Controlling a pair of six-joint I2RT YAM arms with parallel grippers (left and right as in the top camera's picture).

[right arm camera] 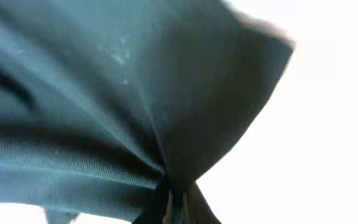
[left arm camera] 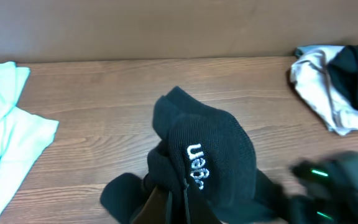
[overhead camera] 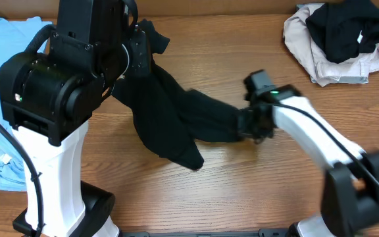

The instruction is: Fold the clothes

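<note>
Wood-grain table point(overhead camera: 242, 191) filled your overhead view, and the black garment point(overhead camera: 176, 118) hung across its middle, strung between your two arms. Its upper end rose toward the left arm at the far left, its other end ran to the right arm near the centre, and a loose fold drooped to the tabletop between them.

Your left gripper point(left arm camera: 178, 202) was clenched on a bunch of that fabric; in the left wrist view the cloth mounded up just above the fingers, with white lettering point(left arm camera: 196, 163) stitched across it.

Your right gripper point(right arm camera: 174, 204) was likewise pinched on the garment, with pleats of cloth converging into the closed fingers and filling most of the right wrist view.

You had a light blue shirt point(overhead camera: 5, 46) lying at the table's left edge. At the far right corner sat a beige cloth point(overhead camera: 321, 59) with a dark cloth point(overhead camera: 347, 29) heaped on it, well apart from the garment.
</note>
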